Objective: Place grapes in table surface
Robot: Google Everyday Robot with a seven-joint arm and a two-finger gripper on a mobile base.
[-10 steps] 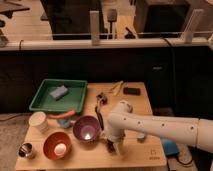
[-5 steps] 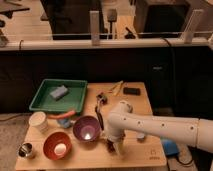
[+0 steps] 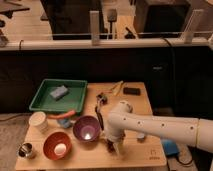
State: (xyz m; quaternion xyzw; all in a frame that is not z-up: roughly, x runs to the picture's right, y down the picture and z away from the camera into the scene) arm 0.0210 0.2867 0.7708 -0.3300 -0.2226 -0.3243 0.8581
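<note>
While the white arm reaches in from the right, the gripper points down at the table surface, and whether it is parted or closed cannot be told. Dark grapes sit at its tip, just right of the purple bowl and well apart from the red bowl and green tray.

We see our white, smooth-shelled robot arm reaching in from the right edge of the camera view, running leftward and bending at a rounded white elbow joint. From there the wrist turns straight down, ending in our dark two-finger gripper, which points downward, low and close to the front edge of the scene.
</note>
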